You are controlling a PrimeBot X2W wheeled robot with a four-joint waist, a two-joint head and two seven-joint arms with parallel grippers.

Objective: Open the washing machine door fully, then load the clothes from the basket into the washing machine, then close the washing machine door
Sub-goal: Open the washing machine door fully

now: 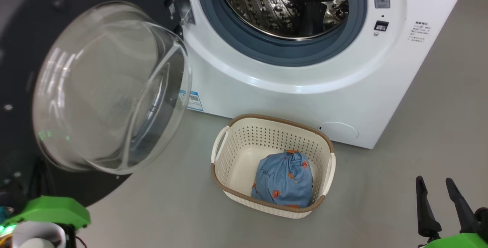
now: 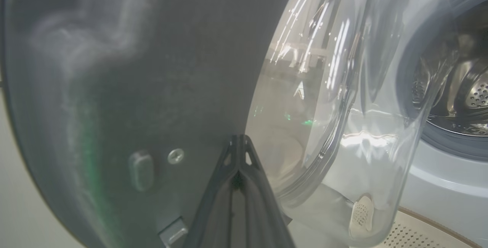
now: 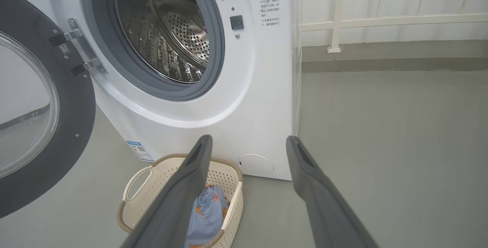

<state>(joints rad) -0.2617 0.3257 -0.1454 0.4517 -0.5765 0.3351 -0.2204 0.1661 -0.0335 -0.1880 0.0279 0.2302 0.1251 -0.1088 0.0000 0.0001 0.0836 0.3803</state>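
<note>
Left end effector (image 2: 238,141) shut near door (image 2: 152,68) | basket (image 1: 232,156): clothes (image 1: 284,179) bundle inside

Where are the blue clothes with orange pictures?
Head view: the light blue fabric bundle lies in the cream perforated plastic basket, right side, before the white washing machine.

Grey floor (image 3: 381,133), white railing (image 3: 381,21) behind.

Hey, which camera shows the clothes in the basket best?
The head view: the clothes lie unobstructed in the basket, seen from above. In the right wrist view the right pincer's finger covers part of them. The left wrist view catches a basket corner.
</note>
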